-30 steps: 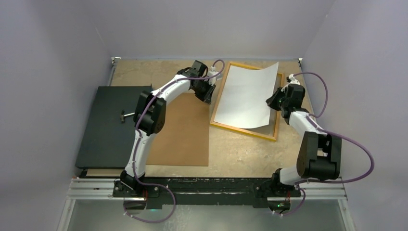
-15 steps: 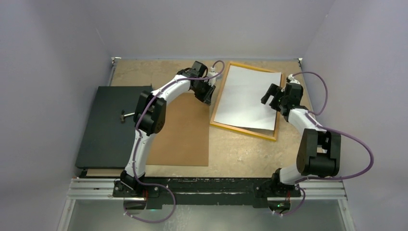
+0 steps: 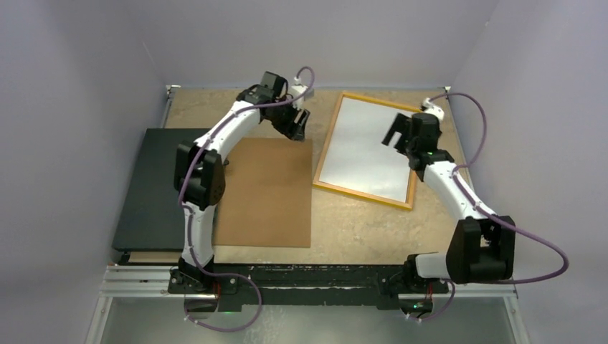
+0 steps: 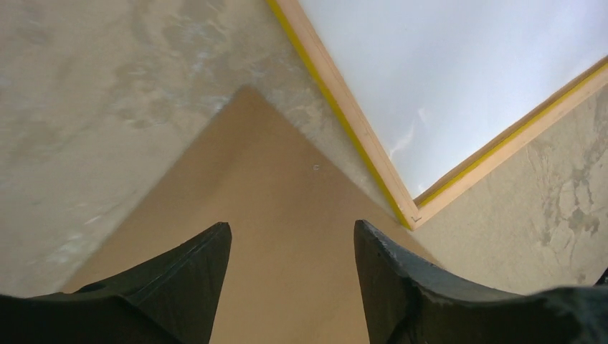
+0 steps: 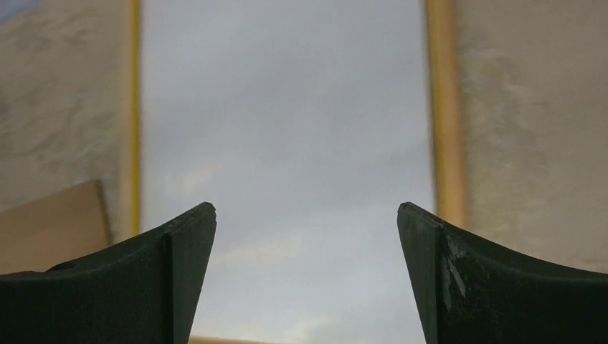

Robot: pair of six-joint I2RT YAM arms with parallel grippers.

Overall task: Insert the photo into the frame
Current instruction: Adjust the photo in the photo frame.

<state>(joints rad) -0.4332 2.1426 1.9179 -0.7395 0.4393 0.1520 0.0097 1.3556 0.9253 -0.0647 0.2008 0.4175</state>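
The flat white photo (image 3: 366,147) lies within the thin rectangular yellow-orange frame (image 3: 358,195). Left hand (image 3: 294,127) and right hand (image 3: 396,135) stand open, empty.

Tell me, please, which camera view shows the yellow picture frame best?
The top external view: it shows nearly the whole frame, lying flat with the photo inside, only the right arm covering part. The left wrist view catches one corner; the right wrist view, two opposite rails.

You see the photo (image 3: 364,149) lying flat, plain white back up, inside the thin yellow-orange frame (image 3: 363,195), which rests slightly skewed on the bench (image 3: 358,229) toward its far right corner.
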